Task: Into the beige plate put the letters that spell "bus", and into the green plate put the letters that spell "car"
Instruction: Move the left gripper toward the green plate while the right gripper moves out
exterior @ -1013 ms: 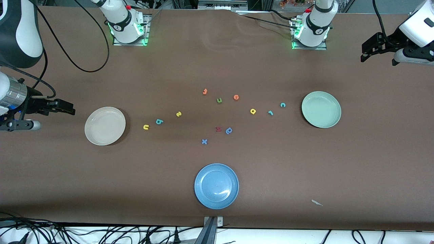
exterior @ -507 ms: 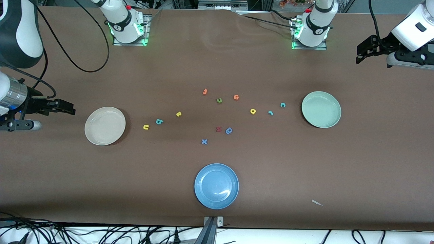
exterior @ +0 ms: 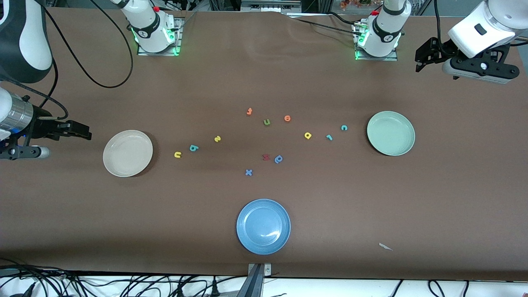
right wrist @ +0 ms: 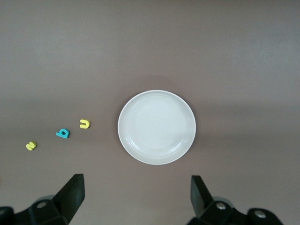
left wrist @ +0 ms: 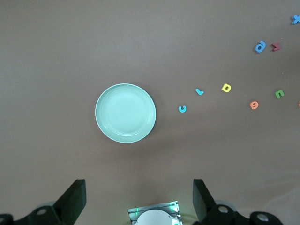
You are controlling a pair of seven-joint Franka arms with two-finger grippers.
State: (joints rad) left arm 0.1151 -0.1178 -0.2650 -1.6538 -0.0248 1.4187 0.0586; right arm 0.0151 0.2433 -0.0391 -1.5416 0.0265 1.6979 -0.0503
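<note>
Meanwhile both plates flat, beige plate (exterior: 127,153) empty, green plate (exterior: 390,133) empty, left gripper (exterior: 420,57) spread wide, right gripper (exterior: 84,132) spread wide

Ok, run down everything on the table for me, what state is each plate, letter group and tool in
beige plate: empty, upright on the table
green plate: empty, upright
blue plate: empty, nearest the front camera
bus letters: loose on the table beside the beige plate
car letters: loose on the table beside the green plate
left tool: open, empty, above the green plate's end
right tool: open, empty, near the beige plate
</note>
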